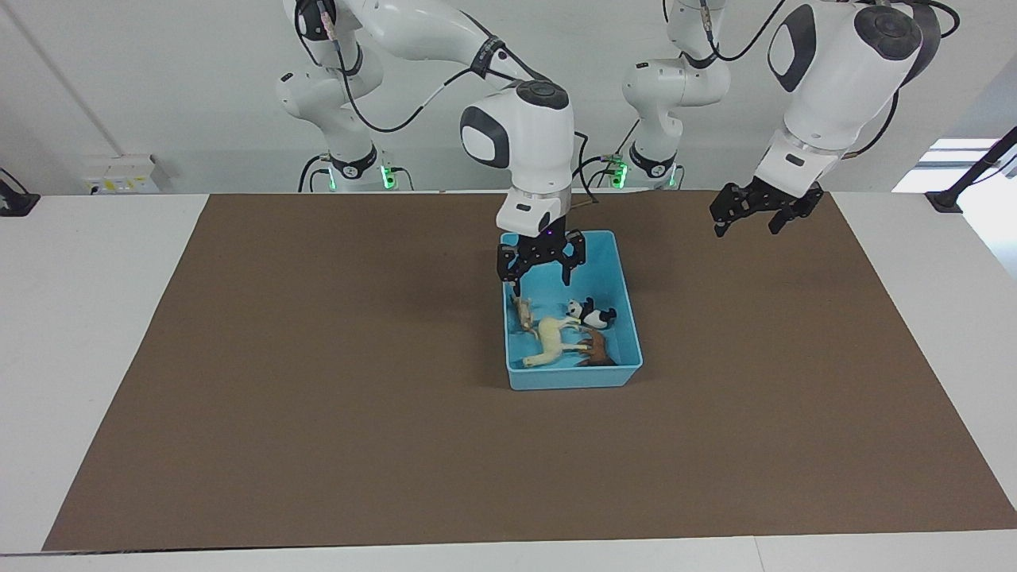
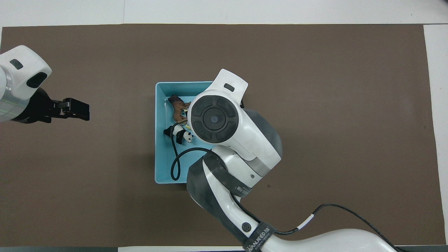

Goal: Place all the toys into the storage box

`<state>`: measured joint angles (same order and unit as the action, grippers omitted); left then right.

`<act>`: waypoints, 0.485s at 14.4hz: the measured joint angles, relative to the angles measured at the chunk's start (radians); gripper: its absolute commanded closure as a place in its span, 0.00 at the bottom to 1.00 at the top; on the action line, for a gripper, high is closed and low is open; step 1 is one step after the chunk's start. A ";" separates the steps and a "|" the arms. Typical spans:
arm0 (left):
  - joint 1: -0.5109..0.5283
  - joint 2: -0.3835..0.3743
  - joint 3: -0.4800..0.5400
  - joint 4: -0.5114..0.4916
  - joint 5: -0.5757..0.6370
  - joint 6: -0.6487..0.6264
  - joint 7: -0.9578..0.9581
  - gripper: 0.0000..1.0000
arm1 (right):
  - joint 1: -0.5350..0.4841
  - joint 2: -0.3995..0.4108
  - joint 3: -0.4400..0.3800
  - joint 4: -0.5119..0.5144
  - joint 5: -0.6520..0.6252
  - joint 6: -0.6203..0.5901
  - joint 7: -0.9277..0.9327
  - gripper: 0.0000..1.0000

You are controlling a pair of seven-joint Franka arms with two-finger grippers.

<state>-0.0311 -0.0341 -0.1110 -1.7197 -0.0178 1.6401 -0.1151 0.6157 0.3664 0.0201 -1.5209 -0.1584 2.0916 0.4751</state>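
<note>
The light blue storage box [image 1: 572, 378] stands on the mat's middle, and also shows in the overhead view [image 2: 162, 168]. All four toys lie in it: the panda [image 1: 593, 313], the cream llama [image 1: 551, 338], the brown lion [image 1: 598, 350] and the tiger [image 1: 523, 311]. The overhead view shows the lion [image 2: 177, 106] and the panda [image 2: 180, 134]; the arm hides the others. My right gripper [image 1: 539, 274] is open and empty, above the box's half farther from the robots. My left gripper [image 1: 747, 226] is open and empty, raised over the mat toward the left arm's end.
A brown mat [image 1: 318, 397] covers most of the white table [image 1: 95, 318]. A black cable of the right arm [image 2: 175, 164] hangs over the box in the overhead view. Black clamps sit at both table ends near the robots.
</note>
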 measured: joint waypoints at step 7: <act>0.000 0.000 0.000 0.000 0.000 0.000 0.000 0.00 | -0.258 -0.092 -0.003 0.021 0.039 -0.170 -0.274 0.00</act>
<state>-0.0311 -0.0341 -0.1111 -1.7197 -0.0178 1.6401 -0.1151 0.3580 0.2744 0.0173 -1.5003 -0.1192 1.9213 0.2007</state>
